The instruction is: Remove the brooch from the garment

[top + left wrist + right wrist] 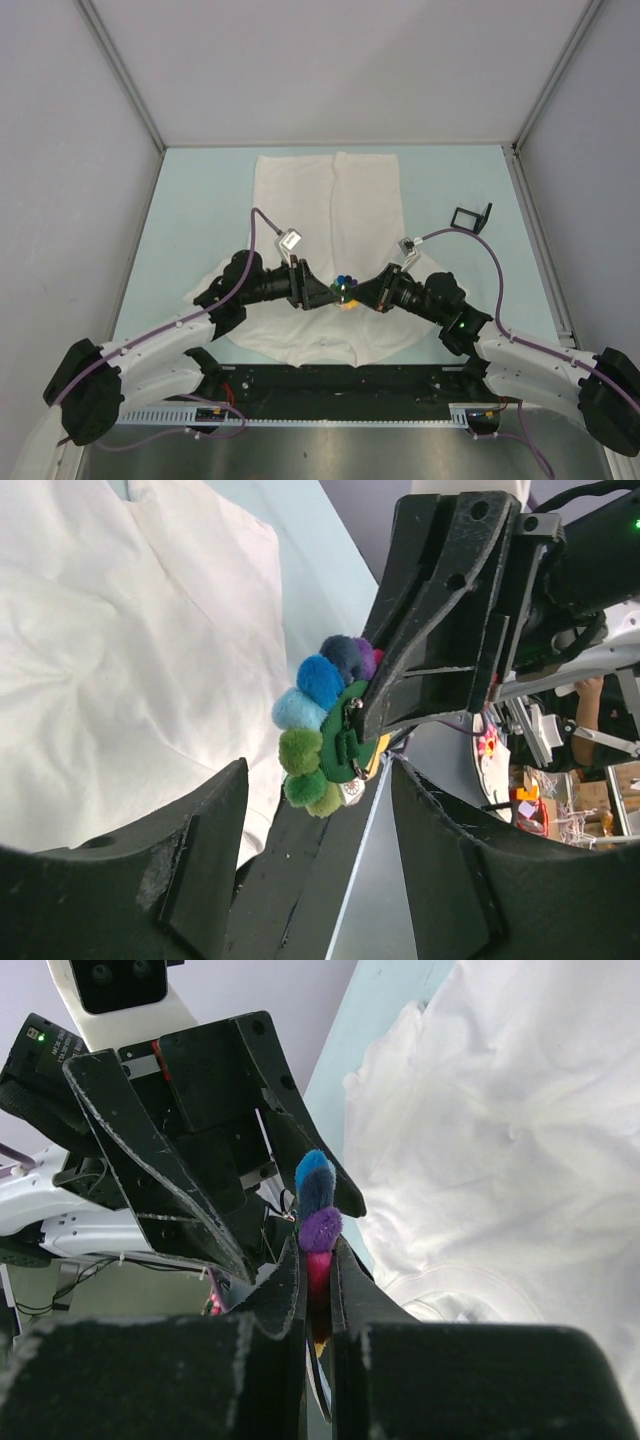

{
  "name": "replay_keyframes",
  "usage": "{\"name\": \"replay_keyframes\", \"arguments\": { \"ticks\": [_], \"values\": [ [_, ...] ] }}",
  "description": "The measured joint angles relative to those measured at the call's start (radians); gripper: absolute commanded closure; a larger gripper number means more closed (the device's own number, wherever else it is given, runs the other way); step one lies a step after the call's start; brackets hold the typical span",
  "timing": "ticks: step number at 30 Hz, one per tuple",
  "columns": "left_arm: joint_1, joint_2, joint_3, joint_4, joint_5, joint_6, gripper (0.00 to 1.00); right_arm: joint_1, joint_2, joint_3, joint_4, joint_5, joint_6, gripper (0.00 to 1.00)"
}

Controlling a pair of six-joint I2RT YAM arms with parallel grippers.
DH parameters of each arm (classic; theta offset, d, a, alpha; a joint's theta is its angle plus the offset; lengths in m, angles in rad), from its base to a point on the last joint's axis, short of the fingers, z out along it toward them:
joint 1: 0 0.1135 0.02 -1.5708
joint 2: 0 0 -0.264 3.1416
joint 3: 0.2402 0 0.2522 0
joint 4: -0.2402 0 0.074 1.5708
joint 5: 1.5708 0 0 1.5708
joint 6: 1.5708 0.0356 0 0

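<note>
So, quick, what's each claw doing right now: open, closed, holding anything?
Left gripper: open, fingers apart, holding nothing.
Right gripper: closed on the brooch.

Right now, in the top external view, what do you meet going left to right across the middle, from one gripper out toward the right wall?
The left gripper → brooch → right gripper → small black frame.
</note>
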Motion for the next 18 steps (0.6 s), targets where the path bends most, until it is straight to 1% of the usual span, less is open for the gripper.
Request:
{"name": "replay_keyframes", "arguments": {
  "ticks": [4,9,18],
  "values": [
    [-0.015,0.023,0.012,-0.004,-0.019,0.001,0.4,0.0,-0.003,0.0,0.0,0.004,0.0,1.0],
    [-0.031,0.046,0.035,-0.003,-0.027,0.001,0.39,0.0,-0.014,0.0,-0.005,0.023,0.0,1.0],
    [-0.042,0.082,0.05,-0.003,-0.035,0.0,0.43,0.021,-0.027,0.0,-0.055,0.061,-0.006,1.0]
  ]
}}
